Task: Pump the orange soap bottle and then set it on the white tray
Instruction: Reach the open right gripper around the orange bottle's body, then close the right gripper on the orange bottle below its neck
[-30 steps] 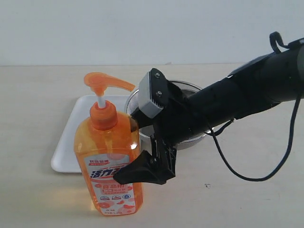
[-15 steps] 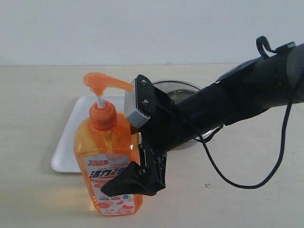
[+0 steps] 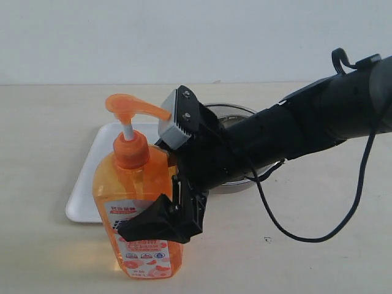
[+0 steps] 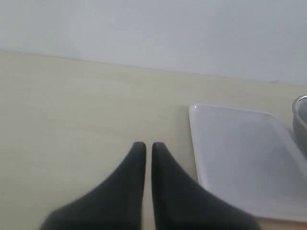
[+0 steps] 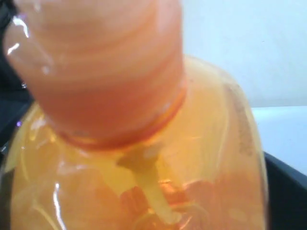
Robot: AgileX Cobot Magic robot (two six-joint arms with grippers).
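Note:
The orange soap bottle (image 3: 131, 184) stands upright on the table in front of the white tray (image 3: 92, 184), its pump head (image 3: 131, 105) raised. My right gripper (image 3: 141, 213) is open and straddles the bottle's body. One black finger (image 3: 156, 225) crosses the front of the label; the other is hidden behind the bottle. In the right wrist view the bottle (image 5: 144, 143) fills the picture between the finger edges. My left gripper (image 4: 145, 146) is shut on nothing, low over bare table beside the tray (image 4: 244, 158); it does not show in the exterior view.
A round metal mesh strainer (image 3: 236, 113) sits behind my right arm, at the tray's right end; its rim (image 4: 301, 120) shows in the left wrist view. A black cable (image 3: 306, 236) loops from the right arm down to the table.
My right gripper has slid left, so its front finger now lies across the bottle's label. The bottle has shifted slightly to the left.

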